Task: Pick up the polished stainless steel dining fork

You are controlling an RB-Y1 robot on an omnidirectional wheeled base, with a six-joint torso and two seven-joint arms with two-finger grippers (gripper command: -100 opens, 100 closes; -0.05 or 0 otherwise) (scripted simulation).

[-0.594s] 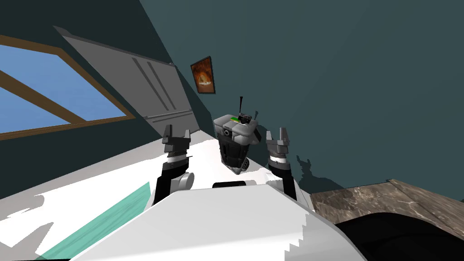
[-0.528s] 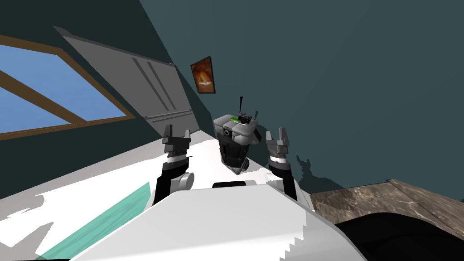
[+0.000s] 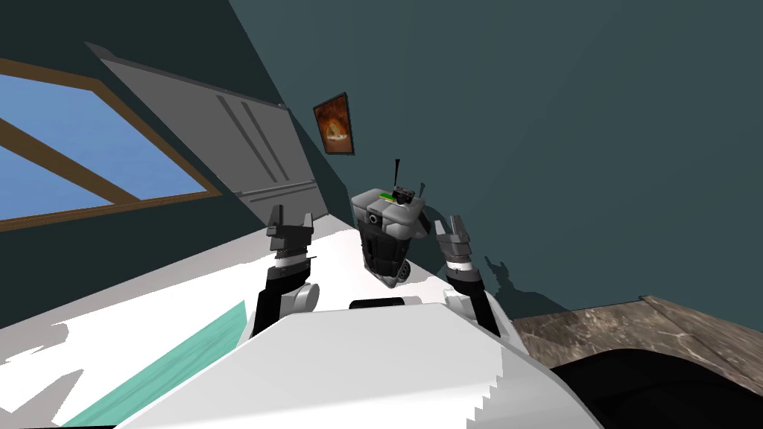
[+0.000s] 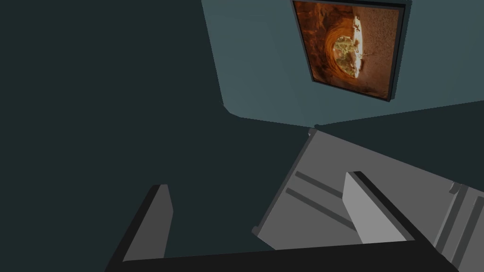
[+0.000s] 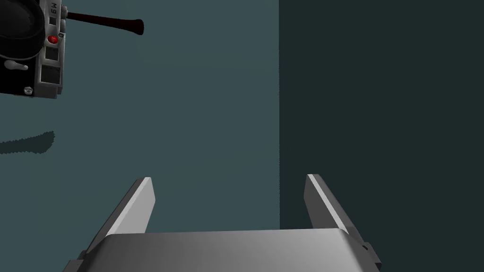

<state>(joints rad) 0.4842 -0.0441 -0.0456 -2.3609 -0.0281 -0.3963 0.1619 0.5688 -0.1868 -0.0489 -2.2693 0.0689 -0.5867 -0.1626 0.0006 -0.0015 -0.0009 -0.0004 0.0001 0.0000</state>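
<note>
Both arms were held up over the floor, left gripper (image 3: 291, 217) and right gripper (image 3: 448, 223) each with fingers apart and empty, aimed at the wall (image 3: 559, 112) rather than down. That reads as a ready pose, right arm just starting to move. Could not tell where the fork was from these views. A camera sat on top of a grey-black wheeled device (image 3: 387, 234) near the wall, likely just stowed clear of the work area. Its label (image 5: 51, 8) looked like "M9" seen turned, with 1 red dot (image 5: 52, 39) next to it.
</note>
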